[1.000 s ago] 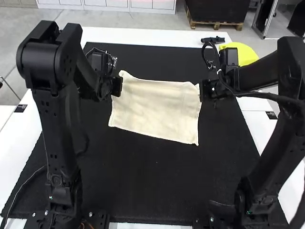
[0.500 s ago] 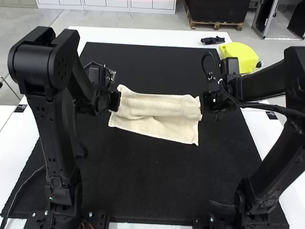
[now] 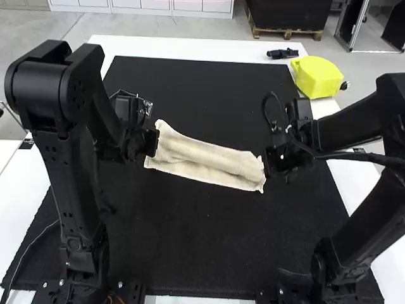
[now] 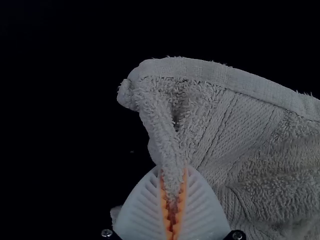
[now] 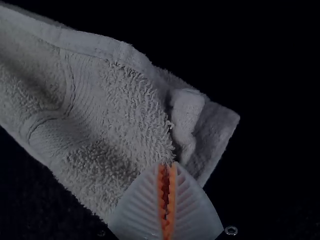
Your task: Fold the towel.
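Note:
The cream towel point(image 3: 205, 159) lies on the black mat as a narrow strip, its far part brought over toward the near edge, which peeks out beneath. At its left end is my left gripper point(image 3: 152, 142), at its right end my right gripper point(image 3: 268, 163). In the left wrist view, my left gripper point(image 4: 173, 175) is shut on a pinched edge of the towel point(image 4: 220, 125) near a corner. My right gripper point(image 5: 167, 167), in the right wrist view, is shut on the towel point(image 5: 115, 95) close to a corner, with another layer behind.
The black mat point(image 3: 202, 247) covers most of the white table point(image 3: 190, 45). A yellow object point(image 3: 316, 76) sits at the far right corner, beside a small black item point(image 3: 282, 54) on the far edge.
Both grippers have come toward the near side, carrying the towel's far edge with them. The towel went from broadly spread to a narrow folded strip.

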Controlling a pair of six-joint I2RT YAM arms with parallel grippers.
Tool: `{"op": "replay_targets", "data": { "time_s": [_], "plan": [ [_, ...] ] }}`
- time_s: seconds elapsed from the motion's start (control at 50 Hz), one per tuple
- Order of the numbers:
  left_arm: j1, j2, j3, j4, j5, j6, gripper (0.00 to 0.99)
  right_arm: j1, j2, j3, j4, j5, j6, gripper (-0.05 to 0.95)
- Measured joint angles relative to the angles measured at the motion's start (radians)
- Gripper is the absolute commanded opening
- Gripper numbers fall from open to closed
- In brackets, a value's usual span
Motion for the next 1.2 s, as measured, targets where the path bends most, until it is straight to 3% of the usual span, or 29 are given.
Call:
{"op": "replay_targets", "data": {
  "time_s": [0.58, 0.64, 0.68, 0.72, 0.76, 0.84, 0.86, 0.94, 1.2],
  "plan": [
    [0.000, 0.000, -0.100, 0.004, 0.003, 0.053, 0.025, 0.002, -0.005, -0.042, 0.039, 0.015, 0.000, -0.02],
    [0.000, 0.000, -0.103, 0.005, 0.005, 0.055, 0.036, 0.002, -0.005, -0.054, 0.055, 0.019, 0.000, 0.04],
    [-0.005, 0.000, -0.104, 0.006, 0.005, 0.056, 0.184, 0.002, -0.005, -0.061, 0.063, 0.023, 0.000, 0.13],
    [-0.012, 0.000, -0.104, 0.008, 0.004, 0.059, 0.551, 0.002, -0.006, -0.068, 0.074, 0.032, 0.001, 0.29],
    [-0.017, 0.000, -0.105, 0.011, -0.004, 0.062, 0.756, 0.002, -0.005, -0.072, 0.079, 0.044, 0.000, 0.38],
    [-0.018, 0.000, -0.105, 0.023, -0.024, 0.063, 0.834, 0.002, -0.006, -0.077, 0.084, 0.074, -0.005, 0.52],
    [-0.017, 0.000, -0.105, 0.028, -0.029, 0.063, 0.862, 0.002, -0.005, -0.077, 0.085, 0.080, -0.006, 0.65],
    [-0.020, 0.000, -0.110, 0.063, -0.043, 0.063, 0.969, 0.002, -0.005, -0.077, 0.093, 0.095, -0.013, 0.90],
    [-0.027, 0.000, -0.125, 0.161, -0.060, 0.065, 0.969, -0.020, -0.005, -0.075, 0.177, 0.104, -0.038, 0.92]
  ]
}}
